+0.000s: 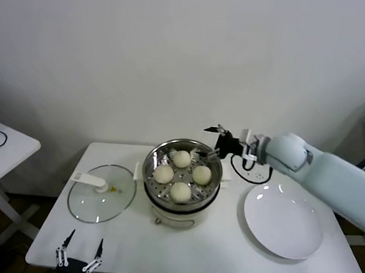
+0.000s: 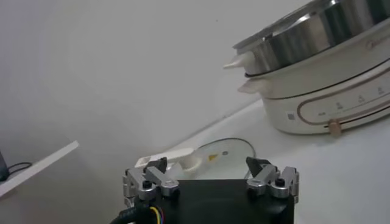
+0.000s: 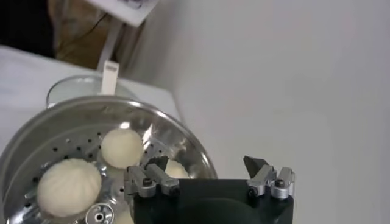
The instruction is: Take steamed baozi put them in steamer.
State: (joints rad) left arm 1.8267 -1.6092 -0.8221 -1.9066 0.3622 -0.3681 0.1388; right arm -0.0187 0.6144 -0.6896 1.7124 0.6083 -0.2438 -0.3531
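Observation:
Several cream-white baozi (image 1: 182, 158) (image 1: 163, 173) (image 1: 202, 174) (image 1: 181, 192) lie in the shiny steel steamer (image 1: 211, 188), which sits on its cream cooker base at the table's middle. My right gripper (image 1: 213, 142) is open and empty, held just above the steamer's far right rim. In the right wrist view its spread jaws (image 3: 206, 162) hang over the rim, with baozi (image 3: 122, 147) (image 3: 68, 187) and the steamer (image 3: 183, 139) below. My left gripper (image 1: 78, 252) is open and empty, parked at the table's front left; it also shows in the left wrist view (image 2: 211, 164).
A glass lid (image 1: 99, 197) with a white handle lies left of the steamer. A bare white plate (image 1: 283, 222) lies to its right. A black cable (image 1: 254, 176) runs behind the plate. A small white side table (image 1: 4, 145) stands at far left.

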